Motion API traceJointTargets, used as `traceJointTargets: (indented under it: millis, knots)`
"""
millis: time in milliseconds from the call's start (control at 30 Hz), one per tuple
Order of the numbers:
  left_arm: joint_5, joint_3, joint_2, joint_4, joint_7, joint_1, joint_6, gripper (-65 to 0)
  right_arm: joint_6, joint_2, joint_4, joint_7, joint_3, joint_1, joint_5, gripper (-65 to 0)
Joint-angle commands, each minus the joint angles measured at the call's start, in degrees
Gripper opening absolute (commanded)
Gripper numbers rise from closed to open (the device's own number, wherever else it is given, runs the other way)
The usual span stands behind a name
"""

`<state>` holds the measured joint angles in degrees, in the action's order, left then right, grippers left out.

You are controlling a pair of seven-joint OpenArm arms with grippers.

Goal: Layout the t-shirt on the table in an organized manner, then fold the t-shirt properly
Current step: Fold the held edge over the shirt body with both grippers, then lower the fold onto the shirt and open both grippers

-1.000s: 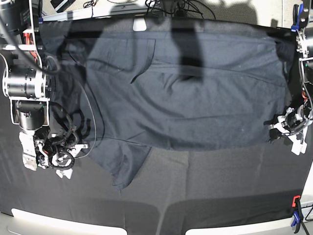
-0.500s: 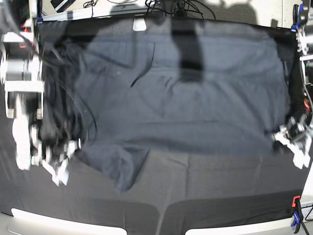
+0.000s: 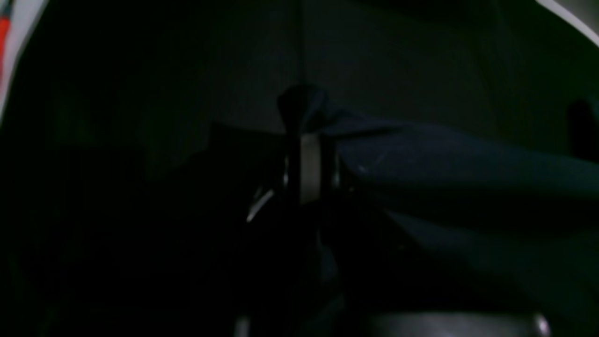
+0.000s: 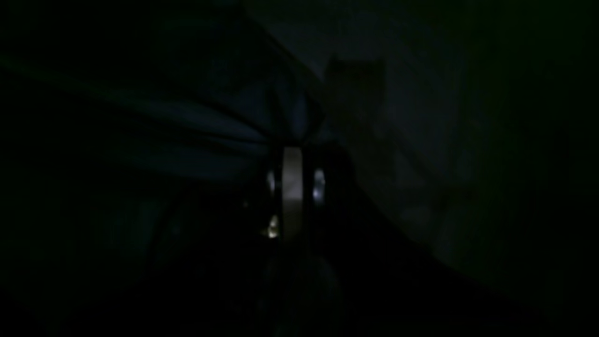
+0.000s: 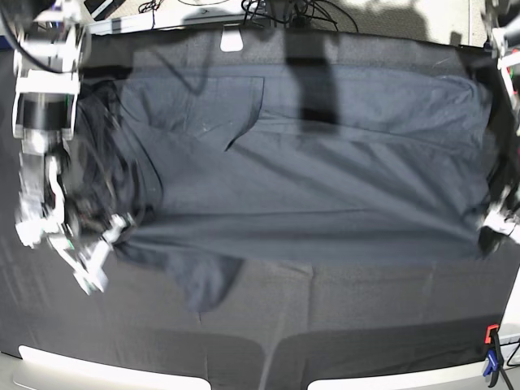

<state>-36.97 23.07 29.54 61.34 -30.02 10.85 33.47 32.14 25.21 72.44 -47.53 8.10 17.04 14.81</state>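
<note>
Spreading wide across the black tabletop (image 5: 366,325), the t-shirt (image 5: 325,179) fills the base view, its near hem pulled into a nearly straight line between the two arms while one sleeve (image 5: 207,284) hangs out past that hem toward the tabletop's near rim. At the t-shirt's hem corner beside that sleeve, the right gripper (image 5: 110,236) is blurred, its fingers pinched together on the cloth; at the opposite hem corner the left gripper (image 5: 497,223) sits half out of frame, also gripping the edge. In the left wrist view, which is very dark, the left gripper (image 3: 306,135) has its fingers clamped on a bunched tip of the t-shirt (image 3: 444,159). The right wrist view is darker still: the right gripper (image 4: 292,140) pinches gathered folds of the t-shirt (image 4: 196,126).
</note>
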Motion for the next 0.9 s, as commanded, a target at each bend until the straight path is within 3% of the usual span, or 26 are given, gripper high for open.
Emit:
traceJointTargets:
  millis: [0, 100, 200, 333, 500, 667, 867]
  knots:
    - [-1.2, 1.6, 1.6, 1.7, 2.0, 0.0, -0.2, -65.0, -0.4, 1.2, 2.7, 0.6, 1.5, 0.2, -0.6, -65.0]
    - [-3.3, 4.0, 1.6, 4.1, 0.7, -3.3, 0.1, -65.0, -0.4, 1.3, 8.2, 0.1, 3.7, -4.5, 1.6, -65.0]
    - [-3.7, 5.7, 1.6, 7.4, -0.8, -6.7, 2.7, -65.0, -0.4, 1.2, 13.7, 0.0, 5.1, -9.2, 3.6, -65.0]
    - [-3.9, 7.0, 1.6, 11.1, -1.3, -11.1, 2.6, -65.0, -0.5, 0.8, 20.2, -0.5, 7.0, -14.9, 3.9, -65.0]
    - [-5.2, 7.3, 1.5, 11.7, -1.9, -13.9, 2.6, -65.0, -0.4, -2.4, 26.5, -1.4, 13.2, -20.8, 3.8, -65.0]
    - [-5.1, 7.4, 0.6, 11.7, -5.1, -14.8, 2.6, -65.0, 0.6, -4.1, 29.2, -1.4, 19.7, -25.6, 3.6, -65.0]
    - [-5.1, 7.4, -0.2, 11.7, -7.8, -15.0, 3.3, -65.0, 1.6, -4.1, 29.2, -1.4, 21.2, -30.1, 3.4, -65.0]
